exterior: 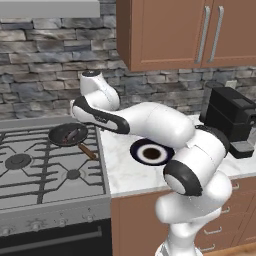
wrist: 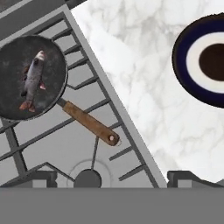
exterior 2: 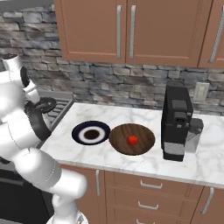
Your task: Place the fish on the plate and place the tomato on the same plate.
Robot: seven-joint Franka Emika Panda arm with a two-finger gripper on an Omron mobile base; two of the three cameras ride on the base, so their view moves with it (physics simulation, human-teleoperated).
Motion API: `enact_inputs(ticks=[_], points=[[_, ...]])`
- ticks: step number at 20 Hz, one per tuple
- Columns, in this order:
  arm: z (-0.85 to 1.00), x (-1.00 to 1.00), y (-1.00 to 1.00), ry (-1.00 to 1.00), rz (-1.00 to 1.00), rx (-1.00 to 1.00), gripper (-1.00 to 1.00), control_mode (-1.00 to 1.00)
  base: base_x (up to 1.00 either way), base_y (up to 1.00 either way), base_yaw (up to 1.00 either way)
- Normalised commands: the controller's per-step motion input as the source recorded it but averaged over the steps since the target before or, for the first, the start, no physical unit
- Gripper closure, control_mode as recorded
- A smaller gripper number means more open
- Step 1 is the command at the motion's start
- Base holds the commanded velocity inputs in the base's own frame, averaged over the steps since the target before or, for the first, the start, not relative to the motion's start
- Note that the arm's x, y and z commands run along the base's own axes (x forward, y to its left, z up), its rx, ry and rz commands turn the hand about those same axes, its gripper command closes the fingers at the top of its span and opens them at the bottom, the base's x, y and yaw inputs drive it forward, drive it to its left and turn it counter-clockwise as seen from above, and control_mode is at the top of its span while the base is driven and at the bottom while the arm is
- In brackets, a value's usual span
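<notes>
fish point(wrist: 32, 81) lies in frying pan point(wrist: 52, 52)

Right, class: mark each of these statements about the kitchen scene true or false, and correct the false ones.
1. The fish lies in the frying pan on the stove. True.
2. The tomato sits on the plate. False: it sits in the brown bowl beside the plate.
3. The plate holds nothing. True.
4. The coffee machine stands on the stove. False: it stands on the marble counter.
</notes>
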Motion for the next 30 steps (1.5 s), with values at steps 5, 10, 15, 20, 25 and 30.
enact_inputs(ticks=[5, 10, 15, 20, 25, 30], points=[[-0.47, 0.41, 0.07, 0.00, 0.00, -0.01, -1.00, -1.00, 0.00, 0.00, 0.00], [-0.47, 0.40, 0.03, 0.00, 0.00, 0.00, -1.00, -1.00, 0.00, 0.00, 0.00], [-0.36, 0.51, 0.16, 0.00, 0.00, 0.00, -1.00, -1.00, 0.00, 0.00, 0.00], [-0.20, 0.67, 0.35, 0.00, 0.02, 0.00, -1.00, -1.00, 0.00, 0.00, 0.00], [-0.01, 0.81, 0.44, 0.00, 0.00, 0.00, -1.00, -1.00, 0.00, 0.00, 0.00], [-0.40, 0.77, 0.45, 0.04, 0.00, -0.01, -1.00, -1.00, 0.00, 0.00, 0.00]])
